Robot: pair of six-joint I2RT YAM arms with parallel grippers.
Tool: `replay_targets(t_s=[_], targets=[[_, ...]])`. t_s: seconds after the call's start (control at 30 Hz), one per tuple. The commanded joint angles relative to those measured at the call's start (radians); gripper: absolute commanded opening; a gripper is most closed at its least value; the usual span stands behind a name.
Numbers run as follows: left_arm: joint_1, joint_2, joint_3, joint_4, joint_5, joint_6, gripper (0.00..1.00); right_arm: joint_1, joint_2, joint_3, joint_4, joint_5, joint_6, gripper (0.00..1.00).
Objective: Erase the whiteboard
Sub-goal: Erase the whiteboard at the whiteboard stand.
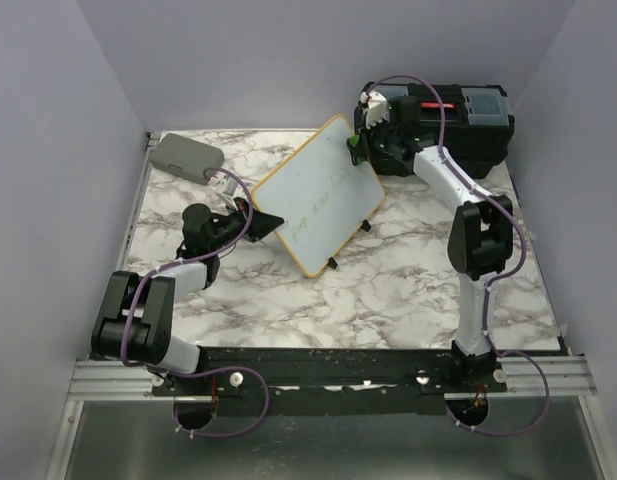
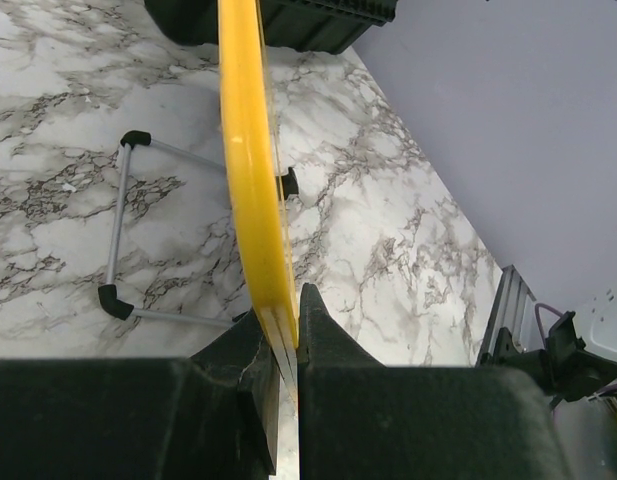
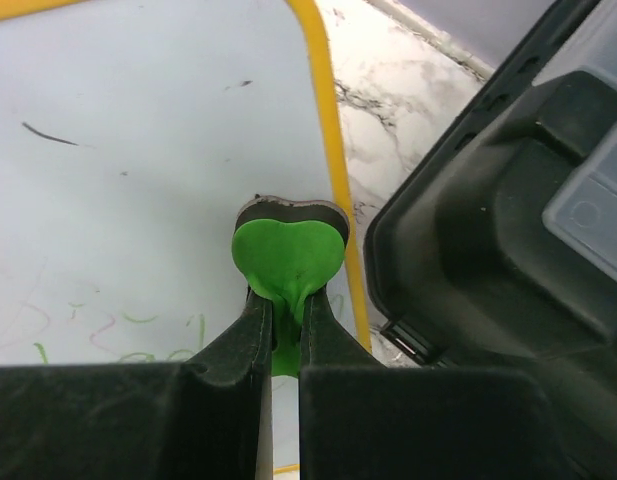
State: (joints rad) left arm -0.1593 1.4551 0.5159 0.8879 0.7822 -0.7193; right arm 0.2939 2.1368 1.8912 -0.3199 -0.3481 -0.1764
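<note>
The whiteboard (image 1: 323,190) is standing tilted on its wire stand (image 2: 118,230) toward the far edge of the marble tabletop (image 1: 388,290), roughly midway across, with its far right corner sitting just beside the black toolbox (image 1: 458,120). The left gripper (image 2: 283,325) is pinching the board's yellow frame edge-on at its near left corner, jaws closed tight on it. The right gripper (image 3: 283,300) is clamping the tab of a green heart-shaped eraser (image 3: 288,250), whose dark pad is pressing on the white surface close to the right-hand frame.

Faint green handwriting (image 3: 138,325) is showing across the board, so the wiping looks barely begun.

The risks are lying mainly in the two grips. The left jaws are holding only a thin strip of frame, so a hard push from the eraser may be twisting the board out of them or tipping it on the stand. The eraser is working close to the edge and may be sliding off the frame into the toolbox. Held by a small tab, it could also be swivelling flat and skipping over the writing.
</note>
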Motion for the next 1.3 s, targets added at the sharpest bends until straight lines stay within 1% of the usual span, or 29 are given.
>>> replay_targets(t_s=[0.0, 0.17, 0.33, 0.47, 0.6, 0.7, 0.9, 0.97, 1.03, 1.1, 1.27], targets=[[-0.033, 0.015, 0.02, 0.003, 0.143, 0.065, 0.0, 0.065, -0.018, -0.018, -0.039, -0.124, 0.001, 0.01], [-0.034, 0.015, 0.02, 0.0, 0.143, 0.064, 0.0, 0.069, -0.019, 0.04, -0.041, -0.131, 0.04, 0.01], [-0.034, 0.014, 0.019, 0.0, 0.143, 0.066, 0.0, 0.069, -0.01, 0.08, -0.01, -0.011, 0.069, 0.01], [-0.034, 0.009, 0.013, -0.001, 0.142, 0.069, 0.0, 0.059, 0.024, 0.147, 0.0, 0.093, 0.096, 0.01], [-0.034, 0.009, 0.011, 0.0, 0.142, 0.069, 0.0, 0.046, 0.068, 0.208, -0.024, 0.149, 0.085, 0.01], [-0.034, 0.013, 0.013, 0.005, 0.144, 0.068, 0.0, 0.032, 0.083, 0.204, -0.033, 0.159, 0.072, 0.01], [-0.034, 0.015, 0.014, 0.006, 0.146, 0.066, 0.0, 0.026, 0.087, 0.162, -0.055, 0.107, 0.041, 0.01], [-0.034, 0.016, 0.014, 0.006, 0.144, 0.066, 0.0, 0.028, 0.086, 0.154, -0.071, 0.044, 0.025, 0.01], [-0.034, 0.016, 0.014, 0.005, 0.144, 0.066, 0.0, 0.029, 0.074, 0.144, -0.079, -0.056, 0.016, 0.01], [-0.035, 0.015, 0.015, 0.005, 0.144, 0.066, 0.0, 0.039, 0.054, 0.131, -0.072, -0.107, 0.013, 0.01], [-0.036, 0.013, 0.015, -0.001, 0.143, 0.067, 0.0, 0.092, 0.01, 0.109, -0.042, -0.141, 0.015, 0.01]])
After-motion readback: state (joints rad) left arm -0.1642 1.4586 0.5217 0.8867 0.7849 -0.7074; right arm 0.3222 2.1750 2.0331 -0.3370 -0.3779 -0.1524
